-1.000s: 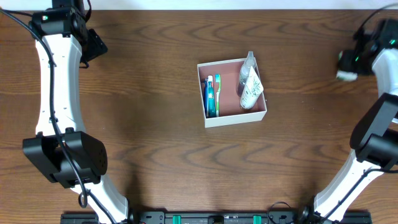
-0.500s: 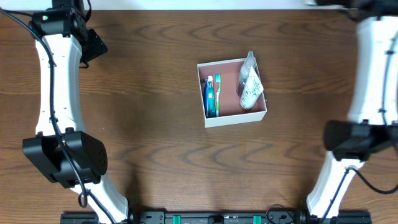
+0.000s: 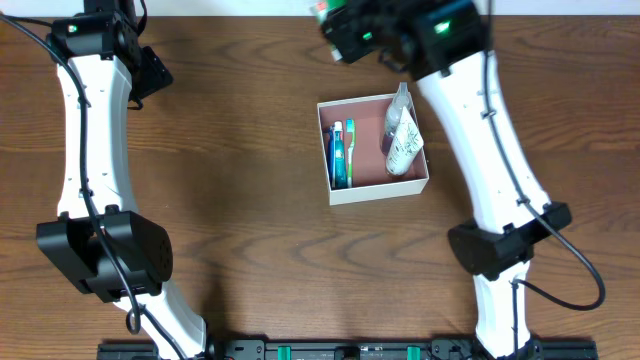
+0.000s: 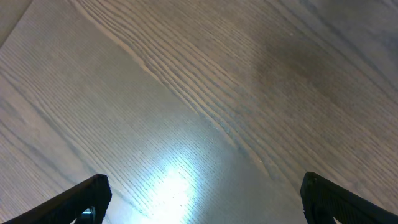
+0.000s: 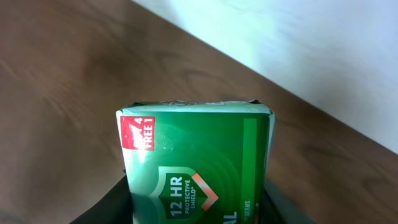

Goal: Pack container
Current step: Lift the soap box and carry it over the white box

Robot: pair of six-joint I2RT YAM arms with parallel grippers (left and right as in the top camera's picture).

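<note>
right hand (image 5: 199,208): clamps green box (image 5: 196,155), bottom cut off | left hand (image 4: 202,196): wide, only fingertips (image 4: 93,194) seen

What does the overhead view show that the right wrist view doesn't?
Only overhead: the container holding toothbrushes and a tube, plus the left arm and right arm. Only the right wrist: the green box close up, its print readable, dark fingers on either side. Both: the brown table and a white strip along its far edge.
</note>
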